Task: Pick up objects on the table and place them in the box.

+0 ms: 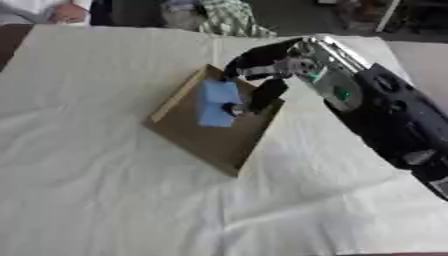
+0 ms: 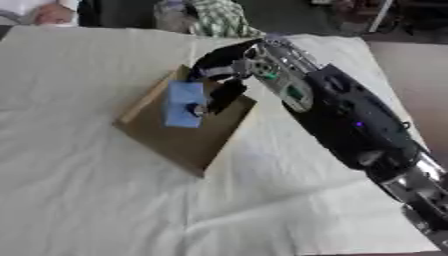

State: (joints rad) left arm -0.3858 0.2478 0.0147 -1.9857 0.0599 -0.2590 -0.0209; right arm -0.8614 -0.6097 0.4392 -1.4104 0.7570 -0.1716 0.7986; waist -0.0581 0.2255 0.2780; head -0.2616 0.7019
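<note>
A wrinkled white cloth covers the table; dark floor and clutter line the top edge. A brown box sits at frame centre. The right hand, entering from the right, has its fingers curled around a blue block over the box. Fingertip contact is hard to resolve.
</note>
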